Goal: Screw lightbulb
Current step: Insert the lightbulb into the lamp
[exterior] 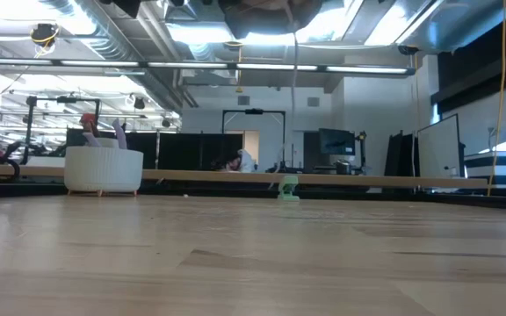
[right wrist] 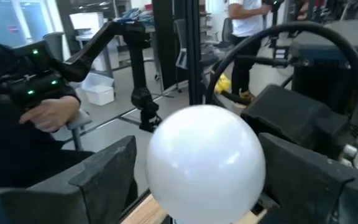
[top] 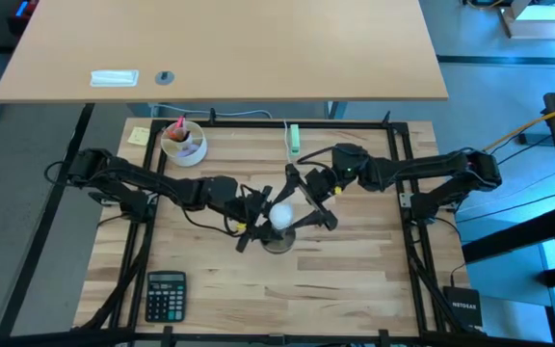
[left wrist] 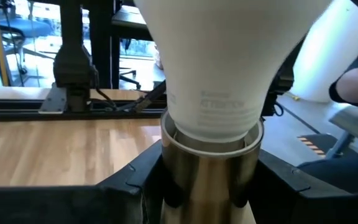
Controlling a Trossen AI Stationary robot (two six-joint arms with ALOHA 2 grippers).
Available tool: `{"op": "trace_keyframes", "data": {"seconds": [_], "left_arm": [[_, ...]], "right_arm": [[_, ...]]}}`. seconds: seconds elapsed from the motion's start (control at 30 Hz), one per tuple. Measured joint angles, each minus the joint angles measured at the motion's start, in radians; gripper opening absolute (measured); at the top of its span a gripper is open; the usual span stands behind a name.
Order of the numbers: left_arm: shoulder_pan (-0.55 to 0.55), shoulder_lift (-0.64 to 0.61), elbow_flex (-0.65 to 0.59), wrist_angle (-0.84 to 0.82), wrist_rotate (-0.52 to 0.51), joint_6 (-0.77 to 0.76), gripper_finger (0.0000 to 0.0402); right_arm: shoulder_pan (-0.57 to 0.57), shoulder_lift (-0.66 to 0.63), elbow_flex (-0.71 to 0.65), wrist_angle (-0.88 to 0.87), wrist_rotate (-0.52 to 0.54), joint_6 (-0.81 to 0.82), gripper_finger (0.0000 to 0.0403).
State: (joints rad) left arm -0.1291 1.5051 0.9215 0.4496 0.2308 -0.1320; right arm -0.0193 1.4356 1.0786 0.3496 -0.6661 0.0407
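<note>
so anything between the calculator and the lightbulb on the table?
Nothing: in the high view the wood between the calculator and the lightbulb is bare. The left claw comes in from above that line.

I can see faint grey print on the lightbulb [left wrist: 229, 106] neck, too blurred to read. At five o'clock on the table's corner, a black box [top: 463, 310] reads "NETGEAR".

lightbulb [top: 282, 216] mid-table between 2 grippers, calculator [top: 165, 294] probably nearer front-left
</note>
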Motion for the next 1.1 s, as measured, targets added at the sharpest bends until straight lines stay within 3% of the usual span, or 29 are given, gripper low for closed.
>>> {"op": "trace_keyframes", "data": {"seconds": [0.23,0.53,0.73,0.93,1.1], "left_arm": [[0.008,0.000,0.000,-0.009,0.003,-0.026,0.0164],[0.009,0.002,-0.002,-0.022,-0.029,-0.026,0.0164],[0.000,0.002,-0.002,-0.054,-0.213,-0.033,0.0164],[-0.031,-0.005,-0.003,-0.120,-0.506,-0.036,0.0164],[-0.055,-0.003,-0.003,-0.103,-0.688,-0.040,0.0164]], "right_arm": [[0.027,0.000,0.002,-0.025,0.023,-0.033,0.0281],[0.040,-0.004,0.003,-0.072,0.126,-0.050,0.0276],[0.041,-0.025,0.003,-0.164,0.331,0.026,0.0254],[0.075,-0.045,0.006,-0.276,0.630,0.050,0.0252],[0.110,-0.038,0.007,-0.277,0.829,0.097,0.0251]]}}
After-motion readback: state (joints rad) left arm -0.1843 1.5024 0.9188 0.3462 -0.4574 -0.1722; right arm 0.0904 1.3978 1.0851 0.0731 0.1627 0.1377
